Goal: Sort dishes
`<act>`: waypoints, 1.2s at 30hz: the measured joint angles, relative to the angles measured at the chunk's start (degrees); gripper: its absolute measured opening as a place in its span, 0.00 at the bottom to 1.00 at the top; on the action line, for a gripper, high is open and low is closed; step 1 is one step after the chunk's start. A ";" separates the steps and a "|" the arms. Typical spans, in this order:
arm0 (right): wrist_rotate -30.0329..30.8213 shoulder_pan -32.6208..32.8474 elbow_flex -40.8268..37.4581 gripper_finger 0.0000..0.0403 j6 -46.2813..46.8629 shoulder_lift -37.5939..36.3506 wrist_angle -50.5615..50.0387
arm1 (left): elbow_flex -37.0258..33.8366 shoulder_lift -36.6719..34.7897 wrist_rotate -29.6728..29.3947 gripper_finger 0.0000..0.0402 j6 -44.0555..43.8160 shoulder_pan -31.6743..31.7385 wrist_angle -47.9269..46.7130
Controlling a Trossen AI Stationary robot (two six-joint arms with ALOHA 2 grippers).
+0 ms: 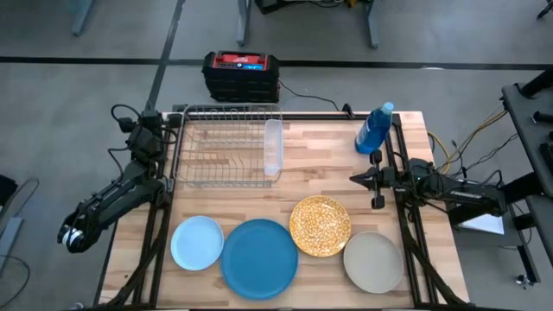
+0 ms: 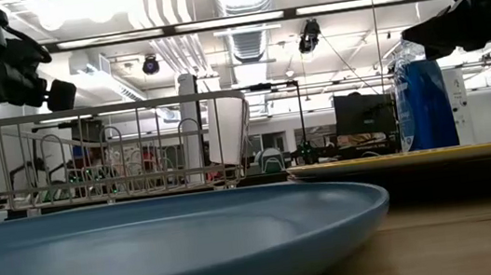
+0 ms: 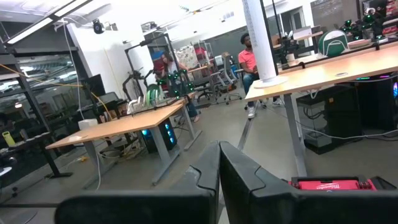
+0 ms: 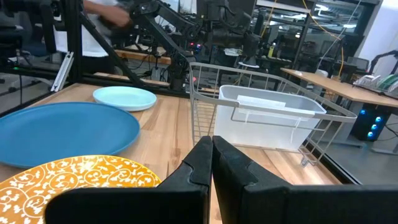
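Note:
Four plates lie flat along the table's near side: small pale blue (image 1: 197,243), large mid-blue (image 1: 259,257), gold speckled (image 1: 320,225) and beige-grey (image 1: 373,262). The dark teal-green plate is out of view. My right gripper (image 1: 356,179) is shut and empty, held above the table's right side, beyond the gold plate (image 4: 74,180), pointing toward the table's left; its shut fingers show in its wrist view (image 4: 211,144). My left gripper (image 1: 121,114) is shut and empty, raised off the table's far left corner; in its wrist view (image 3: 219,149) it points into the room.
A wire dish rack (image 1: 226,147) stands at the far middle with a clear plastic container (image 1: 273,149) at its right end. A blue bottle (image 1: 374,130) stands at the far right. A red toolbox (image 1: 240,73) sits on the floor beyond the table.

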 joint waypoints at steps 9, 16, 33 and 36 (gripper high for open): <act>-0.02 0.02 0.00 0.01 0.02 0.00 0.00 | 0.00 0.00 0.00 0.00 -0.01 0.00 0.01; -0.02 0.00 0.02 0.01 0.00 0.00 0.02 | 0.01 0.00 0.02 0.00 0.00 -0.01 0.02; 0.00 0.01 0.02 0.01 0.02 0.00 0.01 | 0.01 0.01 0.00 0.00 -0.02 -0.01 0.01; -0.01 0.01 0.02 0.01 0.02 0.00 0.00 | 0.07 -0.01 -0.01 0.00 -4.07 -0.15 0.05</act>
